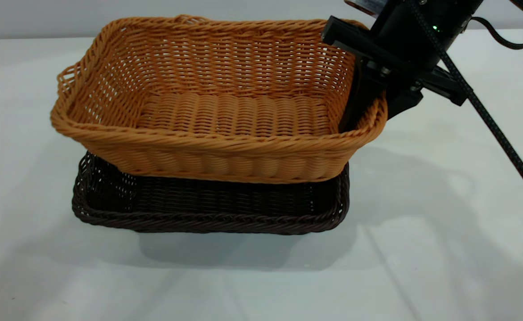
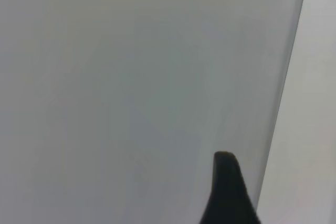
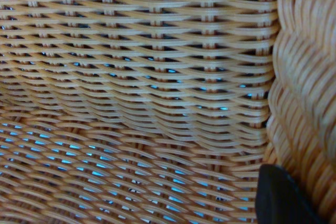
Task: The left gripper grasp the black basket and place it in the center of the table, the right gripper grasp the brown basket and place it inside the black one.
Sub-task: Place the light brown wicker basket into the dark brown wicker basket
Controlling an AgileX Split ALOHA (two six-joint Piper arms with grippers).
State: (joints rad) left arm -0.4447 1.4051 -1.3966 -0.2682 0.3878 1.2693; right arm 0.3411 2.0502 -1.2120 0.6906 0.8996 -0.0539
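The brown basket (image 1: pixel 225 116) hangs tilted directly over the black basket (image 1: pixel 207 209), its underside about level with the black rim. I cannot tell whether they touch. The black basket rests on the table (image 1: pixel 444 223) near the middle. My right gripper (image 1: pixel 375 107) is shut on the brown basket's right-hand rim, with one finger inside the wall and one outside. In the right wrist view the brown weave (image 3: pixel 136 87) fills the picture, with one fingertip (image 3: pixel 283 198) against it. My left gripper (image 2: pixel 227 192) shows only as a dark tip over a plain grey surface. It is out of the exterior view.
The right arm's cable (image 1: pixel 493 125) slants down across the right side of the table. A pale wall runs along the table's far edge.
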